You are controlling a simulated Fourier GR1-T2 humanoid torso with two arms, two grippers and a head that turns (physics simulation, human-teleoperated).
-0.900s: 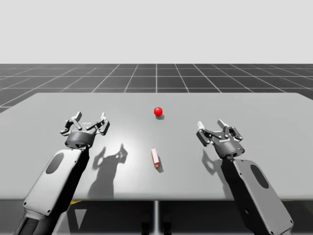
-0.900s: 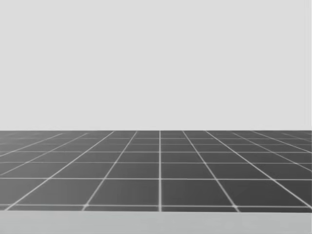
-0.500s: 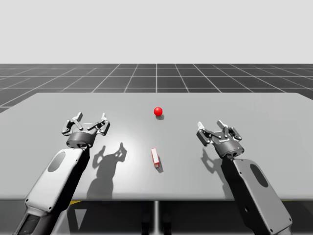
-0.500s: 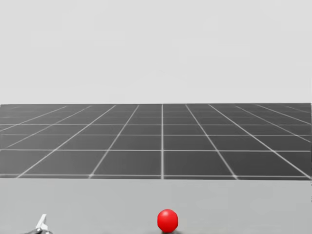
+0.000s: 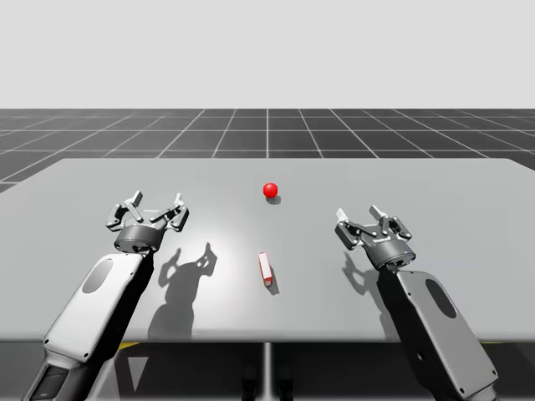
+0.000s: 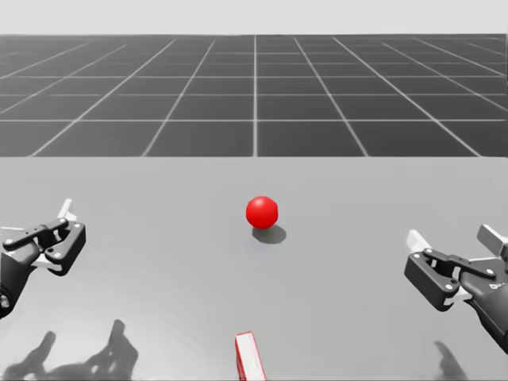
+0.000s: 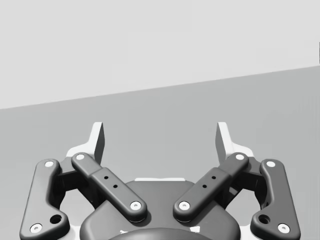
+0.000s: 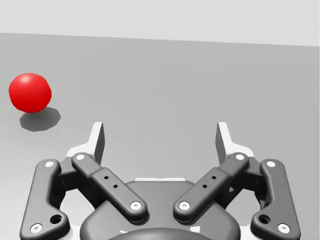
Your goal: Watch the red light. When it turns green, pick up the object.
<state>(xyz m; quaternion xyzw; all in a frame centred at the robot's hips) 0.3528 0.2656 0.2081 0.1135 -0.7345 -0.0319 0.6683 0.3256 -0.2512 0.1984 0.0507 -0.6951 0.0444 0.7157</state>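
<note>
Our left gripper (image 5: 150,209) hangs over the table (image 5: 468,192) with its two fingers spread wide and nothing between them. Our right gripper (image 5: 372,222) is the same, fingers apart and clamped on nothing. Both hover clear of the surface, each casting a shadow on the table at its 6 o'clock.

The slim red box (image 5: 265,269) lies between the two arms, well apart from both. From the box, the left gripper is at about 10 o'clock and the right gripper at about 2 o'clock. The box's long axis runs from 6 to 12 o'clock, and its far end leans slightly toward 11. It seems to rest on a narrow long side, though the high view is too distant to be sure. Its near end shows a pale face, and any print on it is too small to read.

The round light (image 5: 270,190) sits on the table at 12 o'clock from the box, apart from it, and it glows red.

In the head view, the left gripper (image 6: 44,232) is at 9 o'clock of the light (image 6: 262,212) and the right gripper (image 6: 454,252) at about 4 o'clock, with the box's far end (image 6: 249,357) at 6 o'clock.

In the left wrist view, that gripper (image 7: 160,137) points over bare table toward its far edge. In the right wrist view, the right gripper (image 8: 160,137) has the red light (image 8: 30,92) ahead of it at about 10 o'clock.
</note>
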